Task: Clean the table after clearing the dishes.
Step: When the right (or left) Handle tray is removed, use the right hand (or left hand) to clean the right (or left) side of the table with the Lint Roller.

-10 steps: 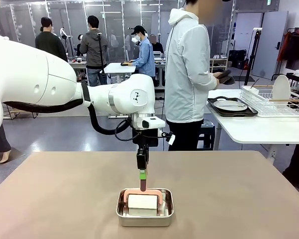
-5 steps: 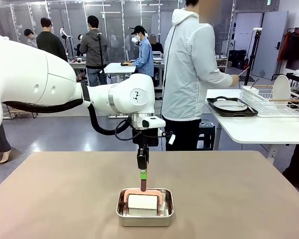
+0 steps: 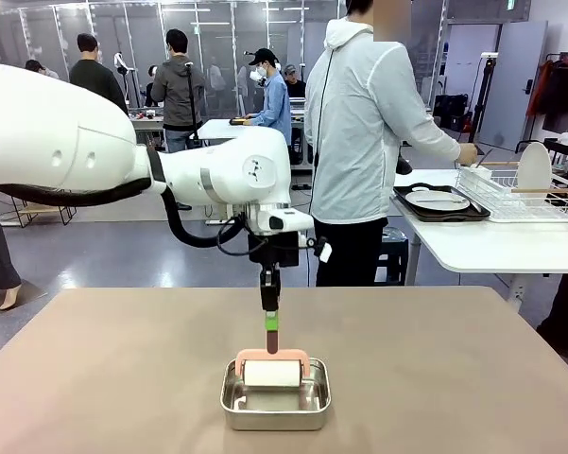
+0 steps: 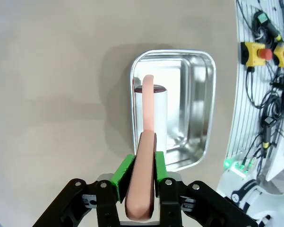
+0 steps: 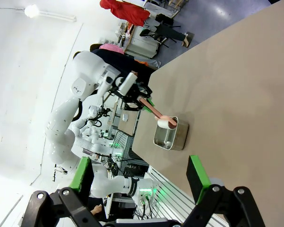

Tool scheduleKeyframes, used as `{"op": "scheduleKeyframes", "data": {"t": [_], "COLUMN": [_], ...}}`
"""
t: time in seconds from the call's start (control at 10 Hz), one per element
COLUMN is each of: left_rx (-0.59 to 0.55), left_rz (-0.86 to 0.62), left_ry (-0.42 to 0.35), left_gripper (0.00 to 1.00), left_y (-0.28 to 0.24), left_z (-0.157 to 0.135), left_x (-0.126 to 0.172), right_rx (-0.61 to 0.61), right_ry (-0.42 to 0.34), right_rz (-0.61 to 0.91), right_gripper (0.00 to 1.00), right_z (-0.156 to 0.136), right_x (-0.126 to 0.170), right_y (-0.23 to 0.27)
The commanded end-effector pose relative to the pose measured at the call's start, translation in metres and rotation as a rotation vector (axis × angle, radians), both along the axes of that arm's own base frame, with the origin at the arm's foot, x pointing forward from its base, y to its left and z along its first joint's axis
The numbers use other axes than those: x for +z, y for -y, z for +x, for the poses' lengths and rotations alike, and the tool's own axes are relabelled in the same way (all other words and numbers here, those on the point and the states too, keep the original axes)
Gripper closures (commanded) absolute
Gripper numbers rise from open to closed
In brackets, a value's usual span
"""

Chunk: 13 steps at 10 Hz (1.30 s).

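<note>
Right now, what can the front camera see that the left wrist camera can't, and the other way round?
Front view: a person reaching to a dish rack on the white table behind. Left wrist view: red buttons and cables beside the brown table. Shared: the left end effector clamped on the pink-handled roller, at the steel pan on that table.

Right under the roller (image 3: 272, 374): steel pan (image 3: 275, 421), one long wall just beside the white drum, the other walls a little farther off. Straight above the pink handle: left gripper (image 3: 271, 326) clamped on it, with the left arm (image 3: 217, 180) running off to one side. Bare table (image 3: 473, 378) on both sides of the tool, in front of the pan and behind it. Beyond the tool, past the far table edge: a person (image 3: 359, 142) reaching to a white side table (image 3: 491, 251). Well apart from the tool: right gripper (image 5: 141, 172), fingers spread wide over open tabletop.
</note>
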<state>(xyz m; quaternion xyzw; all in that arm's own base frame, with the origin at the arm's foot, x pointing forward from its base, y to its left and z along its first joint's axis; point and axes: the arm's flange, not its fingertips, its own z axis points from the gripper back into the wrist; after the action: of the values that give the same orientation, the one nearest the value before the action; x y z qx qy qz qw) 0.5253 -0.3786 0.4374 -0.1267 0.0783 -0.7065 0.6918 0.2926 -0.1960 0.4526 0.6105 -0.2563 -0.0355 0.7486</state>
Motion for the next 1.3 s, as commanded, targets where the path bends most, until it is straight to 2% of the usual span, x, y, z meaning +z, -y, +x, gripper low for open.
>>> {"op": "scheduleKeyframes", "data": {"t": [0.0,0.3,0.6,0.7,0.8,0.9,1.0,1.2], "left_rx": [0.145,0.396,0.839,0.951,0.991,0.959,0.929,0.929], "left_rz": [-0.023,-0.034,-0.07,-0.102,-0.145,-0.18,-0.078,-0.078], "left_ry": [0.014,0.045,0.03,0.052,0.059,0.085,0.014,0.014], "left_gripper": [0.92,0.92,0.92,0.92,0.92,0.92,0.92,0.92], "left_y": [-0.023,-0.056,-0.108,-0.127,-0.142,-0.154,-0.134,-0.134], "left_z": [-0.017,-0.027,-0.038,-0.044,-0.05,-0.055,-0.022,-0.022], "left_x": [0.04,0.074,0.081,0.076,0.071,0.069,0.083,0.083], "right_rx": [0.006,0.006,0.006,0.006,0.006,0.006,0.006,0.006], "right_ry": [0.008,0.008,0.008,0.008,0.008,0.008,0.008,0.008], "right_rz": [0.002,0.002,0.002,0.002,0.002,0.002,0.002,0.002], "right_gripper": [0.0,0.0,0.0,0.0,0.0,0.0,0.0,0.0], "right_z": [0.0,0.0,0.0,0.0,0.0,0.0,0.0,0.0], "right_x": [0.002,0.002,0.002,0.002,0.002,0.002,0.002,0.002], "right_y": [-0.002,-0.002,-0.002,-0.002,-0.002,-0.002,-0.002,-0.002]}}
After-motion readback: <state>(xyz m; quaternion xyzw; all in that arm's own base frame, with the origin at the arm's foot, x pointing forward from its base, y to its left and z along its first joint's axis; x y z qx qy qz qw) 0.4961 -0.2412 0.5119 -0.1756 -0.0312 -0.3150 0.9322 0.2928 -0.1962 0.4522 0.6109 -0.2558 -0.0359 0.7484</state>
